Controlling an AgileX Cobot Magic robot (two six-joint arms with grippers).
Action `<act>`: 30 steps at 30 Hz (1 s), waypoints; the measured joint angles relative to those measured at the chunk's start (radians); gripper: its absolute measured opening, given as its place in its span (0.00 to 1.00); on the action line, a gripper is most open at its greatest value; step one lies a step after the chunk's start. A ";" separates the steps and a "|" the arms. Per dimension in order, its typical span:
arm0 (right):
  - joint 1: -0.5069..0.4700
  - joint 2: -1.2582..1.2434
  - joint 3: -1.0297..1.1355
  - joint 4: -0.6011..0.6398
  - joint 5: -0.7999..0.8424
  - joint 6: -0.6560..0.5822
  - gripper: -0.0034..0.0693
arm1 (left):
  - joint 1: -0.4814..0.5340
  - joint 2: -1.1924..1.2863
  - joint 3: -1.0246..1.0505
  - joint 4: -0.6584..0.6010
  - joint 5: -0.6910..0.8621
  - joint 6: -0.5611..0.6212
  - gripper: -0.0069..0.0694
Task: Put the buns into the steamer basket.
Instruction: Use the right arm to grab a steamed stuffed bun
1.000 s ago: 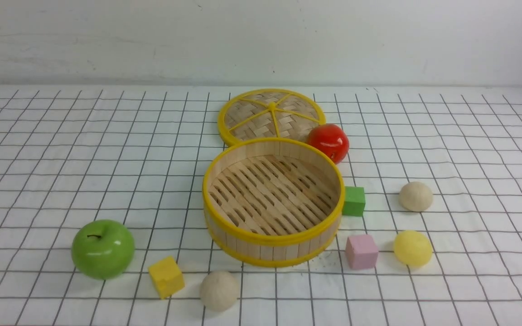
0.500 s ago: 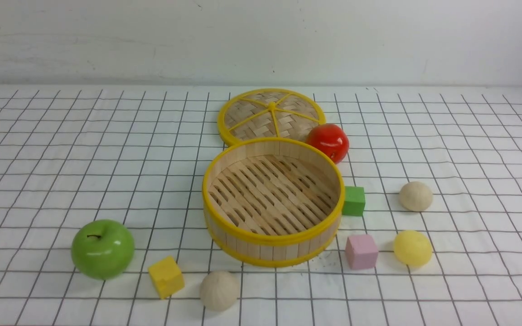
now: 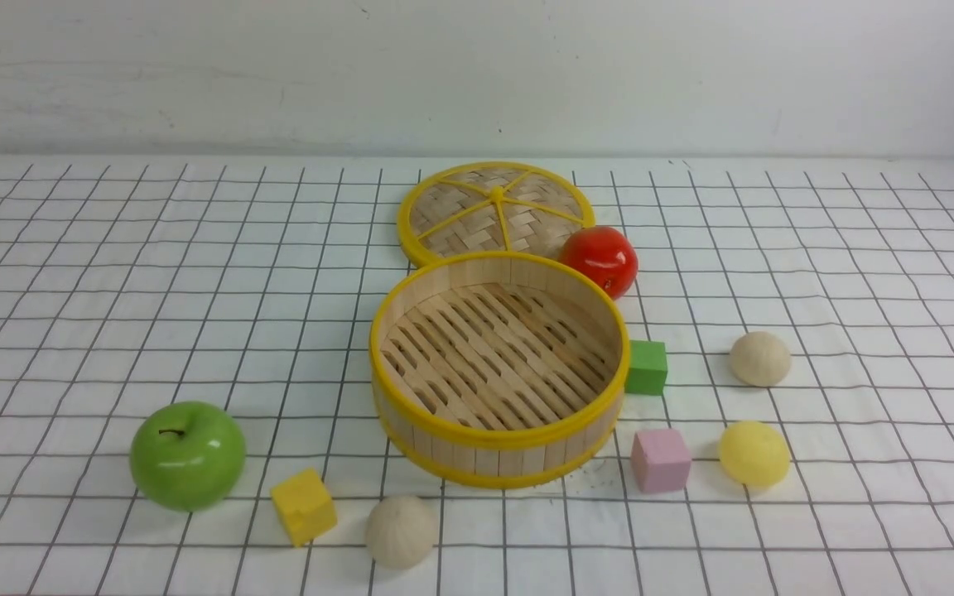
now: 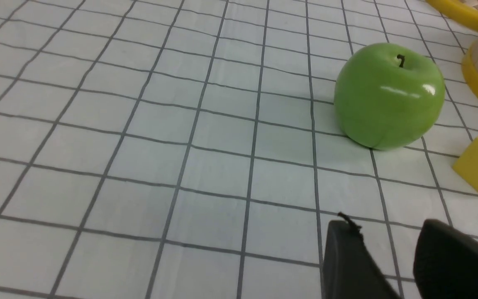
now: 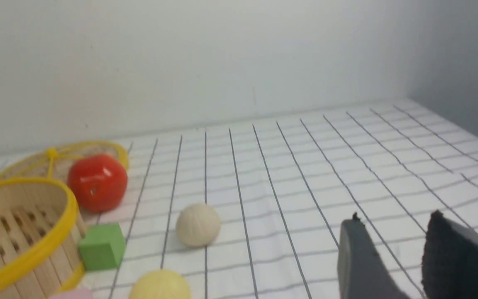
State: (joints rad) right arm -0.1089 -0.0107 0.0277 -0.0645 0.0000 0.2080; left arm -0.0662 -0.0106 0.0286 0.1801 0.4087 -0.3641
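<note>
The steamer basket (image 3: pixel 499 430) stands empty mid-table; its wall also shows in the right wrist view (image 5: pixel 23 245). A cream bun (image 3: pixel 400 531) lies in front of it. Another cream bun (image 3: pixel 760 358) and a pale yellow bun (image 3: pixel 754 452) lie to its right; both show in the right wrist view, cream (image 5: pixel 198 224) and yellow (image 5: pixel 160 285). Neither arm shows in the front view. My left gripper (image 4: pixel 388 226) is open and empty, hovering near the apple. My right gripper (image 5: pixel 392 220) is open and empty, over the table to the right of the buns.
A green apple (image 3: pixel 187 454) and yellow cube (image 3: pixel 304 506) lie front left. The woven lid (image 3: pixel 495 211) and red tomato (image 3: pixel 600 260) sit behind the basket. A green cube (image 3: pixel 647 367) and pink cube (image 3: pixel 660 459) lie between the basket and the right buns.
</note>
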 joint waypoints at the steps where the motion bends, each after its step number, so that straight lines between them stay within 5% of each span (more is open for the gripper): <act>1: 0.000 0.000 0.000 0.000 -0.014 0.007 0.38 | 0.000 0.000 0.000 0.006 0.000 0.000 0.40; 12: 0.000 0.000 -0.026 0.005 -0.319 0.152 0.38 | 0.000 0.000 0.001 0.010 -0.046 0.000 0.40; 23: 0.000 0.418 -0.660 0.024 0.024 0.225 0.38 | 0.000 0.000 0.002 0.007 -0.101 0.000 0.40; 30: 0.000 0.792 -0.902 -0.094 0.308 0.208 0.38 | 0.000 0.000 0.002 0.007 -0.101 0.000 0.40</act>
State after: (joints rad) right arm -0.1089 0.7808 -0.8744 -0.1584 0.3083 0.4159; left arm -0.0662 -0.0106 0.0305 0.1868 0.3080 -0.3641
